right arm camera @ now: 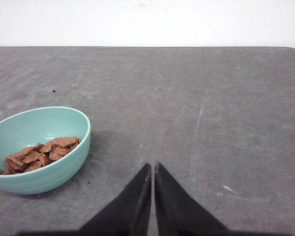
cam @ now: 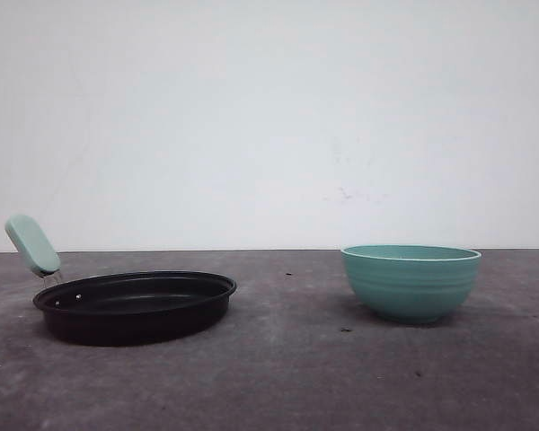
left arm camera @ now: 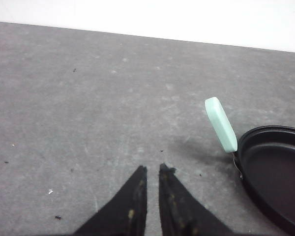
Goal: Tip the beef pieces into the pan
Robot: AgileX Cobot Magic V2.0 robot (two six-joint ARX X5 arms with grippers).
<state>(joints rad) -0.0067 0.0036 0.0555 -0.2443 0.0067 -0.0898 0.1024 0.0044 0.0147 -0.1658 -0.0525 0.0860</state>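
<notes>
Front cam, L to R: the pan (cam: 135, 306) sits on the left side of the grey table (cam: 287, 377), shallow black thing w/ its mint-green handle (cam: 32, 244) sticking up and out to the far left, nothing inside it afaict. Well apart from it on the right is the teal bowl (cam: 411, 282), upright, ribbed sides; can't see into it from this angle. Left wrist cam has the left gripper (left arm camera: 152, 169) over bare table, fingers nearly together w/ just a thin slit between the tips, holding nothing, some light specks on the black fingers (left arm camera: 132, 206). Pan's rim and handle are near it, off to one side, not touching. Right wrist cam: right gripper (right arm camera: 152, 166) also pinched almost closed, nothing in it, bowl nearby but apart. The beef pieces (right arm camera: 39, 152) are heaped in the bottom of that bowl, orange-brown chunks.
</notes>
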